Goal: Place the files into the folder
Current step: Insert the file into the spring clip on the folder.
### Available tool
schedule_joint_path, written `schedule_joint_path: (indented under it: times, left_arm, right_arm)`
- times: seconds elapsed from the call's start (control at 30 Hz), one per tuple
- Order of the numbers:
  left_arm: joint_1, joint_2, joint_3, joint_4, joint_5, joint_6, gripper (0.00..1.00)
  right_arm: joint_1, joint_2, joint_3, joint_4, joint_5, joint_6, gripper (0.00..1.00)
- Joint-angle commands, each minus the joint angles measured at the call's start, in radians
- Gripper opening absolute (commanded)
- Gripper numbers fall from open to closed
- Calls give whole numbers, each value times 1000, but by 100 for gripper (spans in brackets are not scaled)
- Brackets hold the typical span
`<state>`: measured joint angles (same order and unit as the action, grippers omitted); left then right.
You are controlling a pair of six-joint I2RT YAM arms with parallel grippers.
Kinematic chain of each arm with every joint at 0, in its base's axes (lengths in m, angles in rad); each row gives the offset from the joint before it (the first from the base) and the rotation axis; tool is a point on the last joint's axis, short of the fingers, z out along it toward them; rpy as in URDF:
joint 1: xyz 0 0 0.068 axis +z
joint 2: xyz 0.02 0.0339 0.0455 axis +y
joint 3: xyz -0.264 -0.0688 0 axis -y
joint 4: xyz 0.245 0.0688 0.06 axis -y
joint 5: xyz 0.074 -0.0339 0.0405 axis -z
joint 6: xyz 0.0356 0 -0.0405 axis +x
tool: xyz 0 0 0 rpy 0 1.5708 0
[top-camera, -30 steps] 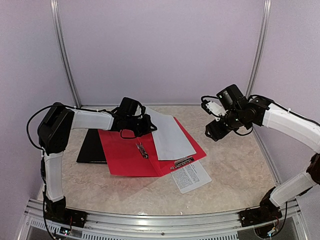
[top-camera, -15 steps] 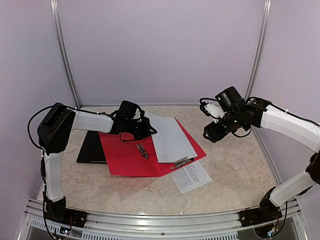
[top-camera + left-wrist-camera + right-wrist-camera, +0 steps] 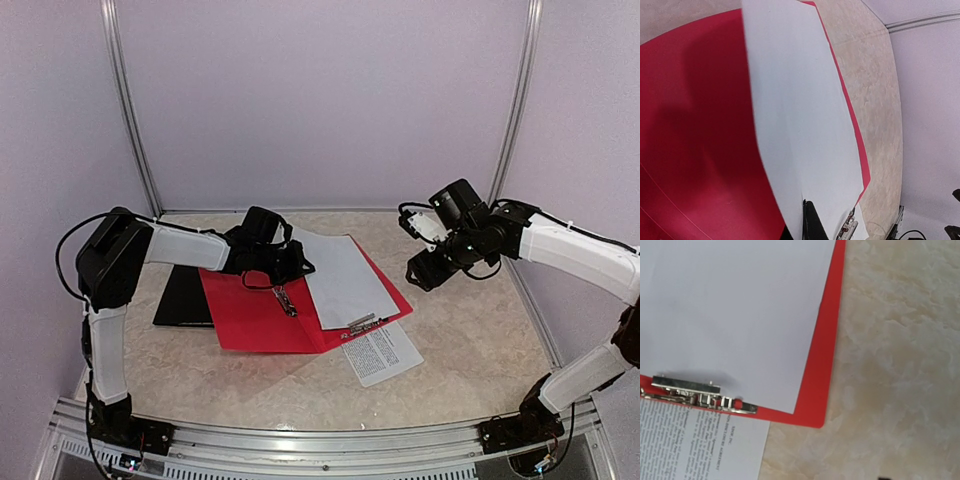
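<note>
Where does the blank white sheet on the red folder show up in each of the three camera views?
Top external: the blank white sheet lies at centre, on the right half of the red folder.
Left wrist: the sheet runs top to bottom through the middle.
Right wrist: the sheet fills the upper left.
Shared landmark: the metal clip at the sheet's near edge, low in both wrist views.

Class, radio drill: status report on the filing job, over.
Left tool shut on blank sheet, over red folder. Right tool open, holding nothing. Printed sheet outside folder, by its clip.
</note>
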<state>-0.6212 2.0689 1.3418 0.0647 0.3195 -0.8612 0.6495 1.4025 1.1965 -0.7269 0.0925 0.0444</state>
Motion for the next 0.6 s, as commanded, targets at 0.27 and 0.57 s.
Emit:
schedule_joint_path:
  times: [0.27, 0.57]
  left_arm:
    - [-50, -43, -55, 17, -141, 70, 0]
    - [-60, -68, -90, 35, -199, 56, 0]
  right_arm:
    - [-7, 10, -22, 17, -11, 8, 64]
    - [-7, 10, -27, 17, -11, 6, 64]
